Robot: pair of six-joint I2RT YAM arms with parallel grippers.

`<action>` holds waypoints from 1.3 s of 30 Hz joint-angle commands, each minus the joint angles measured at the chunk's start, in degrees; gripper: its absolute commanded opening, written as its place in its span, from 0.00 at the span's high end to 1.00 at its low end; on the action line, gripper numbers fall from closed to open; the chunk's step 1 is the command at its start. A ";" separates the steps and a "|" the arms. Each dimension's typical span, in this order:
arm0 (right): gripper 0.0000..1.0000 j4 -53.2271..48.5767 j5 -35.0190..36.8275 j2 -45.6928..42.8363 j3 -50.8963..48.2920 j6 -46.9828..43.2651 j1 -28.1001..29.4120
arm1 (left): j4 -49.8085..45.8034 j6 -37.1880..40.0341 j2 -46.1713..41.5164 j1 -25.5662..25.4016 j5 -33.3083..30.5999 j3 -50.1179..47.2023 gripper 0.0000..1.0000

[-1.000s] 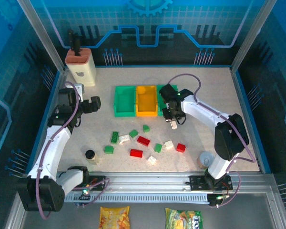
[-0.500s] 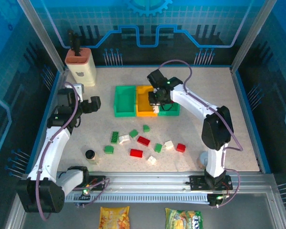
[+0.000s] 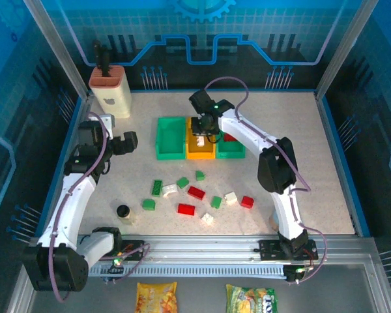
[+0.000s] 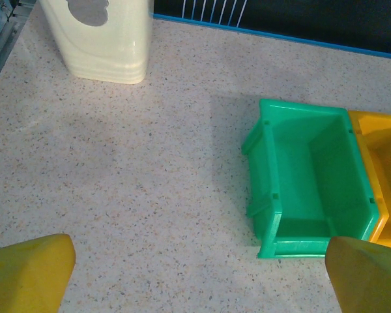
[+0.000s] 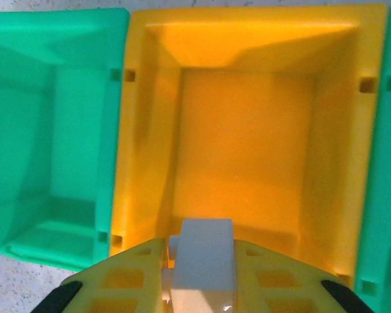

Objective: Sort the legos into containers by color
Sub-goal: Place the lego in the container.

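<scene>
We have the right gripper (image 5: 202,267) clenched on a small white plastic studded brick (image 5: 202,251), poised over the near end of the orange-yellow open plastic bin (image 5: 247,143), the middle one of three joined in a row. To do this well, we judge it best to carry the brick further in toward the bin's centre, away from the wall shared with the left green bin (image 5: 52,130), and let go low so it cannot bounce out. The left gripper (image 3: 128,141) hangs spread and holding nothing beside that green bin. On the speckled stone-look tabletop (image 3: 280,130), loose green, red and white bricks (image 3: 195,192) lie nearer the arm bases, within blue-panelled walls (image 3: 247,26).
</scene>
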 commanded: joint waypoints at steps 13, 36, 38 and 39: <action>0.75 -4.90 4.69 12.01 12.99 0.71 0.93 | 0.77 -0.97 -1.08 0.64 1.64 0.35 0.01; 0.65 -5.41 5.11 15.23 13.78 1.41 -0.44 | 0.21 -0.85 -1.41 0.73 2.03 0.73 0.01; 0.64 -5.77 5.20 14.59 14.03 1.32 -0.40 | -0.80 -0.72 -0.85 0.78 1.72 1.34 0.01; 0.64 -5.94 5.30 14.17 14.07 1.26 -0.39 | -1.16 -0.70 -0.62 0.74 1.68 1.56 0.01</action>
